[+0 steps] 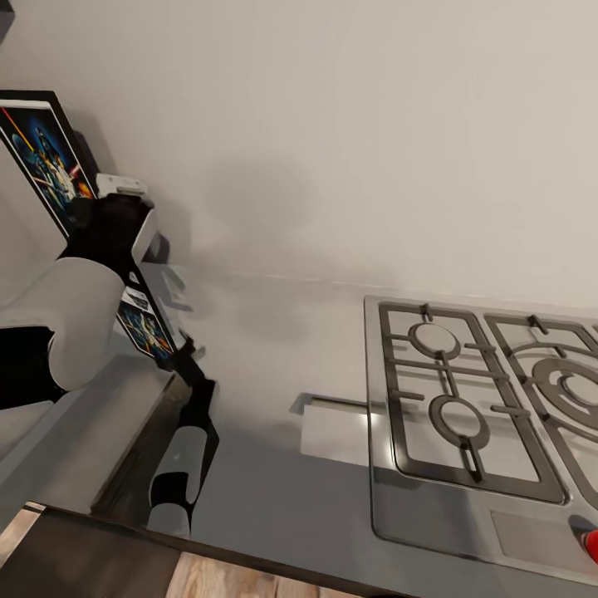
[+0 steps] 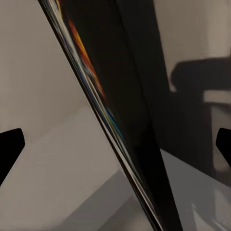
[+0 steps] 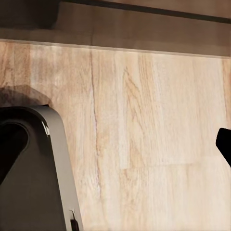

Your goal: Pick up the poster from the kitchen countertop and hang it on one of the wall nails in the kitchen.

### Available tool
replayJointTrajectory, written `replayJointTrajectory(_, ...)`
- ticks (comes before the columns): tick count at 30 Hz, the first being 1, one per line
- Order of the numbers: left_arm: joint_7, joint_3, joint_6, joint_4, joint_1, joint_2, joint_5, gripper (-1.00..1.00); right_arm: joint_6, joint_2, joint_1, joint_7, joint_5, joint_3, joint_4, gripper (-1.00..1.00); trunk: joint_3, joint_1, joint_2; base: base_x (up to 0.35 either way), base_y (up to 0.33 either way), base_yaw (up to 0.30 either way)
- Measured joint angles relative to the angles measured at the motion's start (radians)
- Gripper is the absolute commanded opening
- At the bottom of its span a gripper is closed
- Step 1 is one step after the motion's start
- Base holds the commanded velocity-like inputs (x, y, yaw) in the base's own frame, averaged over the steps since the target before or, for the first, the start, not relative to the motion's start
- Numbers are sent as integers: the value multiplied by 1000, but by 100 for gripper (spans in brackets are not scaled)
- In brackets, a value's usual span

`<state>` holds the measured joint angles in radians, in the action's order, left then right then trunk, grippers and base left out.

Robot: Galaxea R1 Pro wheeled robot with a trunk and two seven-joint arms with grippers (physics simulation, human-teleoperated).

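Poster (image 1: 50, 162) face in head view, edge-on (image 2: 120, 139) at left wrist

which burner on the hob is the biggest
The far-right burner, with wide concentric rings; the two on the left grate are small single rings.

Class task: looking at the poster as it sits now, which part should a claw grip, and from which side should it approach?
Grip the poster on its thin framed edge, approaching edge-on from beside it, not face-on. It is a flat, rigid sheet tilted above the kitchen countertop, so probably only its thickness fits between the fingers.
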<state>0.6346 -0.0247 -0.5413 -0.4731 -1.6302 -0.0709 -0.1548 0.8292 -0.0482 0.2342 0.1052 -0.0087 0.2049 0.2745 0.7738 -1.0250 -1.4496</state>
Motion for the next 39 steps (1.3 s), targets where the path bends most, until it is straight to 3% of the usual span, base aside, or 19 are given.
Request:
replayJointTrajectory(27,0,-3,0,-6,0,-8,-1,100,0,0,0,0,0,0,0,100,18,0,0,0,0,0)
replayJointTrajectory(28,0,-3,0,-6,0,-8,-1,-100,0,0,0,0,0,0,0,100,18,0,0,0,0,0)
replayJointTrajectory(39,2,-4,25,-16,0,-13,0,-100,0,0,0,0,0,0,0,100,18,0,0,0,0,0)
